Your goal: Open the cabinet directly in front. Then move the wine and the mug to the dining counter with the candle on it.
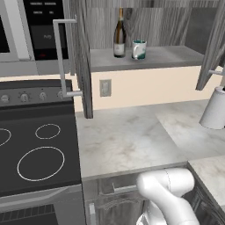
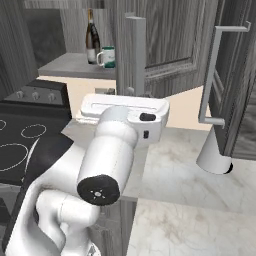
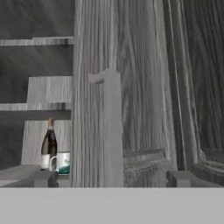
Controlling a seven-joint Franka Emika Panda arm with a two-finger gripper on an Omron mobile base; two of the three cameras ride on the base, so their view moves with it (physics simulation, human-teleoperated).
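The cabinet point(image 1: 167, 57) stands with both doors swung out, its left door point(image 1: 81, 57) edge-on beside the stove. On its shelf the dark wine point(image 1: 119, 37) stands upright with the teal and white mug point(image 1: 139, 49) just to its right, also seen as wine point(image 2: 92, 37) and mug point(image 2: 107, 56). My gripper point(image 3: 113, 178) is open, its fingertips point(image 3: 43, 178) wide apart on either side of the right door's silver bar handle point(image 3: 111, 131) without touching it. The wine point(image 3: 49, 146) and mug point(image 3: 62, 162) show past the door's edge. The dining counter and the candle are out of view.
A black stove point(image 1: 39, 149) lies to the left, with a microwave point(image 1: 26, 30) above it. The marble worktop point(image 1: 127, 140) runs below the cabinet. A white cylinder point(image 2: 215, 155) stands on it at the right, under another door's handle point(image 2: 212, 75).
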